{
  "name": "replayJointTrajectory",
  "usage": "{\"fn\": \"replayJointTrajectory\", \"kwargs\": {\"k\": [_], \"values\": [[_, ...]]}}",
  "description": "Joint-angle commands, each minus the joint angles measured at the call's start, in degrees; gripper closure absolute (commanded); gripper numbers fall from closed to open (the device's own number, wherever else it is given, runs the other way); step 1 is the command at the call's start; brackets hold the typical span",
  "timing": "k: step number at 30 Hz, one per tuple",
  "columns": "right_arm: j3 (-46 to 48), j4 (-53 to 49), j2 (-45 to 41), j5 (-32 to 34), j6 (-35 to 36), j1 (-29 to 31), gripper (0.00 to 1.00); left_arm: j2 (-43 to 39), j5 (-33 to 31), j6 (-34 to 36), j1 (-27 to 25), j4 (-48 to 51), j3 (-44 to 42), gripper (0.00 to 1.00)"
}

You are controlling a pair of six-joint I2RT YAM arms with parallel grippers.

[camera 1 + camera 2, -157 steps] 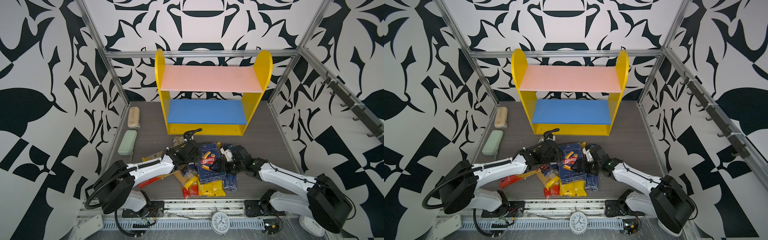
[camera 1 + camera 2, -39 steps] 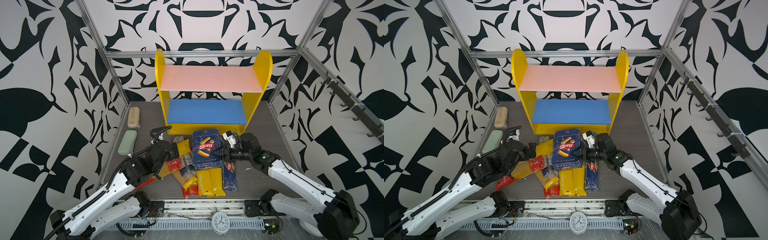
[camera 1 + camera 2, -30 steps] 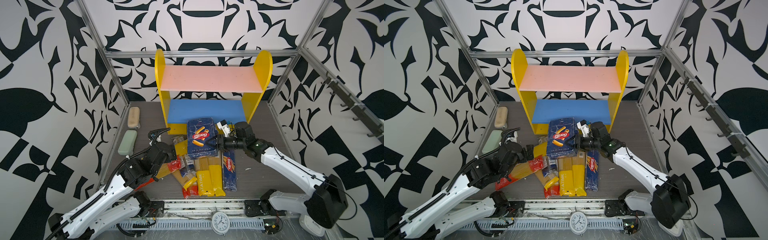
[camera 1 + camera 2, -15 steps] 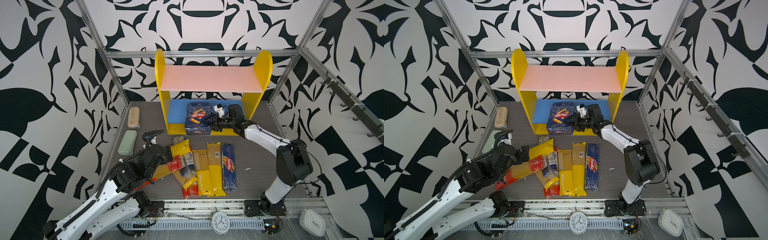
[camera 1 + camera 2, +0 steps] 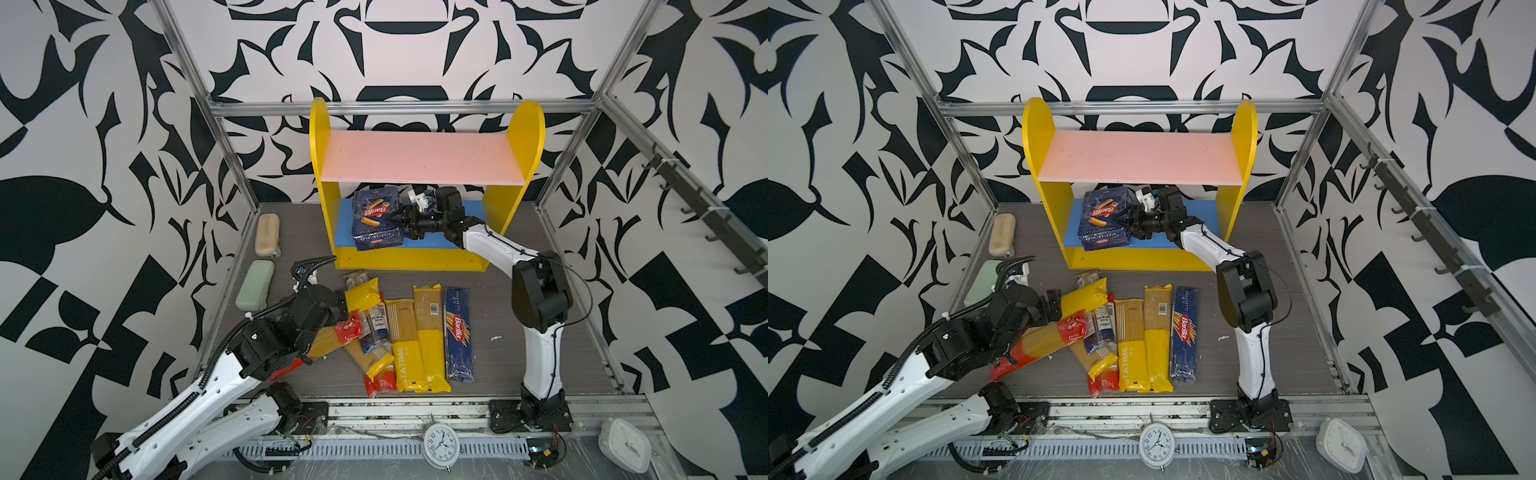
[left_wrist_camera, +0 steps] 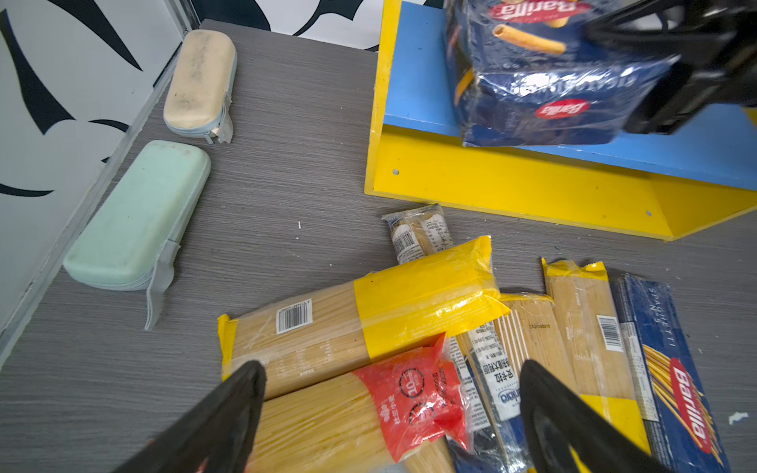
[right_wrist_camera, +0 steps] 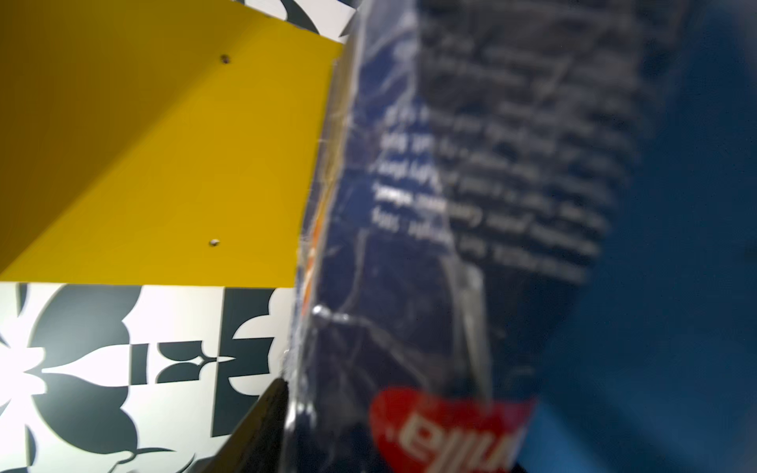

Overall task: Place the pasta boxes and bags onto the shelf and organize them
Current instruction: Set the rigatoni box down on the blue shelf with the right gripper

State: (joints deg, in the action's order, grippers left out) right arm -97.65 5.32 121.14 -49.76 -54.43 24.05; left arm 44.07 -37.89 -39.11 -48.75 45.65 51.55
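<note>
Patterned walls (image 5: 104, 124) are enclosing a grey counter (image 5: 299, 232) with the shelf (image 5: 528, 137) at its back. On its blue board (image 6: 413, 82) the wide box (image 5: 376, 222) is sitting toward the left end; the right jaws are straddling its right edge, though I cannot tell whether they are pinching it. The left jaws are hanging spread wide over the bags (image 5: 428, 328), which are lying beside the narrow box (image 5: 458, 332).

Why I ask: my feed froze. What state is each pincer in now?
Left pincer: open, empty.
Right pincer: at the wide Barilla box; cannot tell if gripping.
</note>
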Motion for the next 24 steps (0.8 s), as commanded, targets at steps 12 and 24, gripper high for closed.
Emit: {"fn": "replayJointTrajectory", "kwargs": {"k": [12, 24], "values": [[-6.26, -4.70, -2.80, 1.50, 9.72, 1.02, 0.11, -0.66, 0.66, 0.18, 0.32, -1.59, 0.02, 0.01], [-0.63, -18.66, -8.57, 11.46, 20.27, -0.43, 0.11, -1.99, 3.34, 0.05, 0.35, -3.45, -1.16, 0.01]]}}
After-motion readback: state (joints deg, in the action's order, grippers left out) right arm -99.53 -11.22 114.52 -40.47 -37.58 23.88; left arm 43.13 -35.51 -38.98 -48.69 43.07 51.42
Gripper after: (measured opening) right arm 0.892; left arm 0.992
